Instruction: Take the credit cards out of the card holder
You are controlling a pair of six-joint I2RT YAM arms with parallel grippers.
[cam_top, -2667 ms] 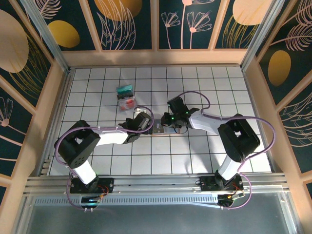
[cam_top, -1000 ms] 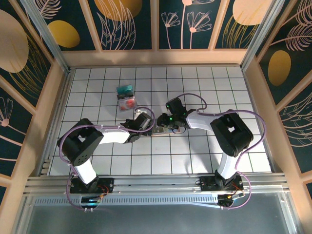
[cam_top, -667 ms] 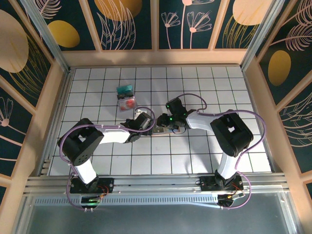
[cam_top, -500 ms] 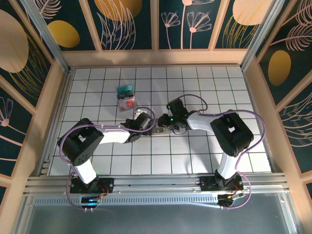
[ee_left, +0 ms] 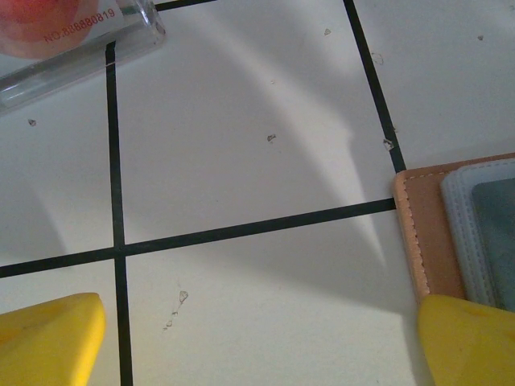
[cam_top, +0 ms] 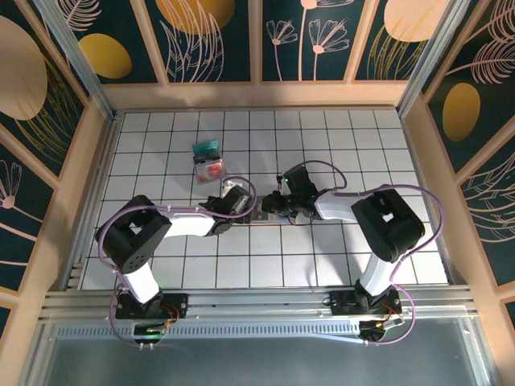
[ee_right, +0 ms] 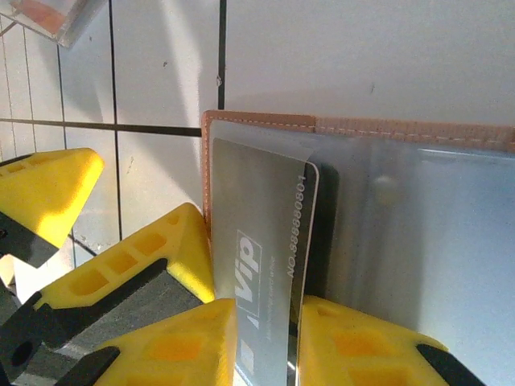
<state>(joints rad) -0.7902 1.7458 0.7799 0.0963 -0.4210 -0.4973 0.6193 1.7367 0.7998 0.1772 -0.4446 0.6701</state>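
The card holder (ee_right: 265,122) lies open on the tiles, pinkish-brown at the rim and grey-blue inside, between the two grippers (cam_top: 260,215). A grey credit card (ee_right: 257,225) marked "Vip" sticks out of its left pocket, tilted up. My right gripper (ee_right: 265,342) is part open around that card's near end. My left gripper (ee_left: 257,338) is open, its right finger (ee_left: 467,338) resting at the holder's left edge (ee_left: 418,233). Two more credit cards lie at the back left, one teal (cam_top: 207,148) and one red and white (cam_top: 211,170).
The red-and-white card (ee_left: 72,40) sits in a clear sleeve just beyond the left gripper. Wooden walls (cam_top: 72,185) ring the white tiled table. Open tiles stretch to the right and toward the arm bases.
The right gripper's jaws have opened slightly around the grey card and its wrist has shifted slightly right. The left arm and the two loose cards have not moved.
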